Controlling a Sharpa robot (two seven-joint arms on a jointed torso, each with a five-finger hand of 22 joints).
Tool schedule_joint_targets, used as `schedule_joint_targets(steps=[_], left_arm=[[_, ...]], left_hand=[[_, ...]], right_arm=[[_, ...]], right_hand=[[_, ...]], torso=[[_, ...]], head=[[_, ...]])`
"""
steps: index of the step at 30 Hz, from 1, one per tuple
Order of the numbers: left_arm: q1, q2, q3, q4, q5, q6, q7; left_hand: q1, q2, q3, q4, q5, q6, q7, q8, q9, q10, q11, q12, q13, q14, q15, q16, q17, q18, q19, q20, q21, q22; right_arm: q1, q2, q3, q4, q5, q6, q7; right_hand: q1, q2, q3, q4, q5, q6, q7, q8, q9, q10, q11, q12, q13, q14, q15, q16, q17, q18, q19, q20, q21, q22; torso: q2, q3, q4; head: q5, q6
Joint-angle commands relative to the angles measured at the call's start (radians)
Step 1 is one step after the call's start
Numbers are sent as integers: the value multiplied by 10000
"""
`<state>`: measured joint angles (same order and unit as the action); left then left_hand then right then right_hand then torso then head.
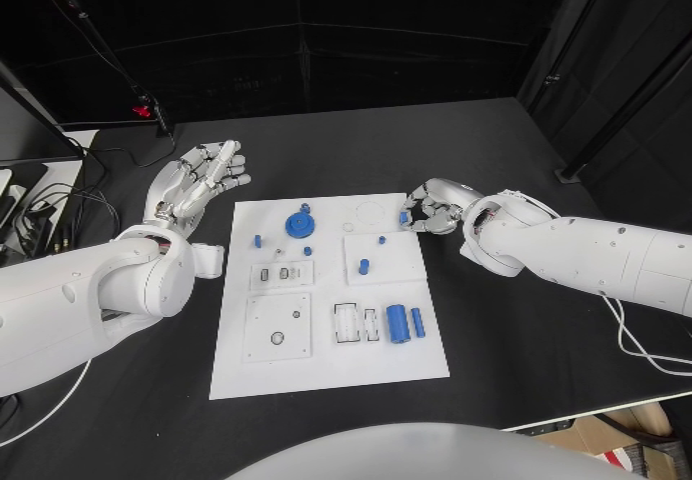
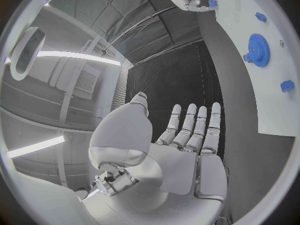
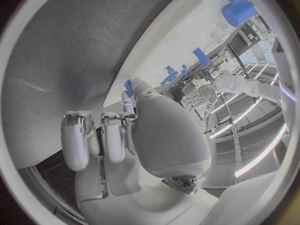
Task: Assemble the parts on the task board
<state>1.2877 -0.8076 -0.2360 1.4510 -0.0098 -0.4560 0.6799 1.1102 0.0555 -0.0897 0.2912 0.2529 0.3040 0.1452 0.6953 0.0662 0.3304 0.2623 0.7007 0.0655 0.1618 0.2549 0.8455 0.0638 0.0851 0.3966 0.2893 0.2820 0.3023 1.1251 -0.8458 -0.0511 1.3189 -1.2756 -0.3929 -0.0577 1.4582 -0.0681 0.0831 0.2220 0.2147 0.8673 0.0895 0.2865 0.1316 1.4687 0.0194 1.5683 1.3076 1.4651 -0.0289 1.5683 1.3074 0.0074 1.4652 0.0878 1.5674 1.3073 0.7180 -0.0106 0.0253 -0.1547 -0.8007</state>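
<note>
The white task board (image 1: 325,350) lies mid-table. On it I see a blue gear (image 1: 300,222), small blue parts (image 1: 364,266) and two blue cylinders (image 1: 397,323) near its right edge. My right hand (image 1: 434,205) hovers at the board's far right corner with fingers curled, pinching a small blue part (image 1: 405,215) at its fingertips; the right wrist view shows the same part (image 3: 129,86). My left hand (image 1: 202,180) is open and flat, fingers stretched, over bare table beside the board's far left corner. In the left wrist view the gear (image 2: 257,50) sits off to the side of that hand (image 2: 187,145).
Cables (image 1: 65,200) trail over the table's left side. A stand with a red fitting (image 1: 144,110) rises at the back left. The table's front edge (image 1: 606,405) runs near the board's front right corner.
</note>
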Motion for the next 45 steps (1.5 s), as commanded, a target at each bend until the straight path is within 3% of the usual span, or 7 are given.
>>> schedule_joint_targets(steps=[1, 21, 31, 38, 45], left_arm=[[12, -13, 5, 20, -75, 64, 1637], [12, -15, 5, 19, -75, 76, 1624], [12, -25, 5, 16, -75, 77, 1618], [12, -23, 5, 18, -75, 74, 1612], [12, -40, 5, 24, -75, 64, 1608]], left_hand=[[17, 67, -80, 5, 55, 19, 1508, -37, -3, 87, -10, 39, -5, 38, 51, -52, 9, 74, -73, 6, 8, -12], [45, 82, -110, 5, 80, 29, 1506, -38, -2, 115, -13, 52, -4, 58, 48, -44, 9, 75, -85, 6, 12, -18], [51, 85, -119, 5, 84, 31, 1506, -38, -2, 121, -14, 54, -4, 62, 47, -42, 9, 74, -95, 6, 8, -25], [51, 85, -119, 5, 84, 31, 1506, -38, -2, 121, -14, 54, -4, 62, 47, -42, 9, 74, -95, 6, 8, -25], [51, 85, -119, 5, 84, 31, 1506, -38, -2, 121, -14, 54, -4, 62, 47, -42, 9, 74, -95, 6, 8, -25]], right_arm=[[13, 14, 3, 2, -50, -47, 24], [12, 54, 3, 44, -50, -205, 39], [12, 23, 3, 84, -50, -324, 70], [12, 19, 3, 87, -50, -390, 93], [12, 7, 3, 100, -50, -435, 61]], right_hand=[[21, 65, 61, 17, 44, 82, 5, 27, 8, 1021, -68, 25, 2632, 1057, -67, 25, 2634, -74, 1056, -93, 34, 2635], [5, -19, 20, 28, -37, -109, 9, -174, -98, 1021, -78, 25, 2632, 1057, -85, 25, 2634, -74, 1056, -113, 34, 2635], [10, 31, 42, 45, -40, 108, 14, -125, -90, 1021, -72, 25, 2632, 1057, -86, 25, 2634, -74, 1056, -118, 34, 2635], [24, 86, 71, 63, -21, 450, 20, -103, -92, 1021, -42, 25, 2632, 1057, -68, 25, 2634, -74, 1056, -112, 34, 2635], [61, 130, 101, 52, 4, 677, 22, -117, -101, 1021, 9, 25, 2632, 1057, -37, 25, 2634, -74, 1056, -90, 34, 2635]], torso=[[6, -8, -3], [6, -1, 5], [-1, -9, -20], [4, 0, 18], [3, -3, -1]], head=[[-4, -6], [25, -59], [62, -72], [47, -77], [66, -100]])
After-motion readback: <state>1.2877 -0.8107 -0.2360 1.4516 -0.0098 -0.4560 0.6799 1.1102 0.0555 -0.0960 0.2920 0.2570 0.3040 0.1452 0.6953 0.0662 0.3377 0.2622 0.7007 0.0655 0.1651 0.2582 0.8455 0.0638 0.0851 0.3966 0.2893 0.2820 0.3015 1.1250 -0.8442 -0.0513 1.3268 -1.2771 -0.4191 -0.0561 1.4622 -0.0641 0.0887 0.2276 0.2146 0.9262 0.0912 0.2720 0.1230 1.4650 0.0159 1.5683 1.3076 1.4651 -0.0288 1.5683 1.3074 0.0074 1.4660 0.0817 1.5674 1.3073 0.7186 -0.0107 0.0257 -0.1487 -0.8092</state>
